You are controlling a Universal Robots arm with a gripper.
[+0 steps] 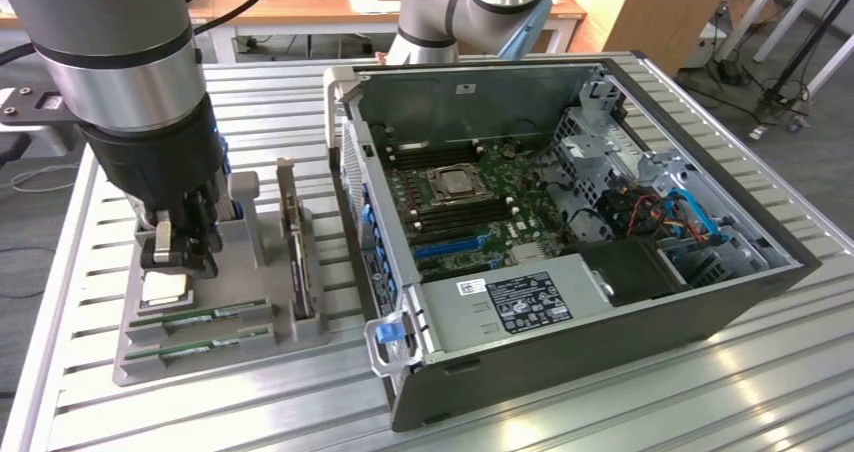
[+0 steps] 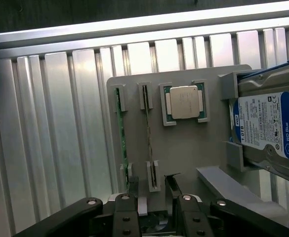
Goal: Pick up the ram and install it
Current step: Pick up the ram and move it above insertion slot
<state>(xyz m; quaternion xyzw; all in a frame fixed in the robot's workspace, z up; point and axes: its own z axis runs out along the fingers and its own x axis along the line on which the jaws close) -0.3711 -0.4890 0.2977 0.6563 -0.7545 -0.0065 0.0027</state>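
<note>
1. The ram (image 2: 147, 133), a long, thin green circuit-board stick, stands on edge in a slot of a flat grey plastic tray (image 2: 193, 148). A second ram stick (image 2: 119, 128) stands parallel just beside it, on the side away from the square silver processor chip (image 2: 184, 101).
2. Its long axis runs along the slats of the ribbed aluminium worktop (image 2: 60, 123).
3. The gripper (image 2: 151, 210) on the nearer arm hangs above the tray with its two dark fingers spread and nothing between them. It touches neither stick.
4. In the wrist view the ram runs straight away from the gap between the fingers, one finger to each side of its line. I judge it the closer of the two sticks to the gripper's centre, with the fingers set to close across its flat faces.
5. A blue-labelled hard drive (image 2: 268, 128) sits beyond the processor chip.
6. The tray lies by the worktop's edge at the exterior view's left, and the open dark computer case (image 1: 601, 362) fills the worktop toward the exterior view's right.
</note>
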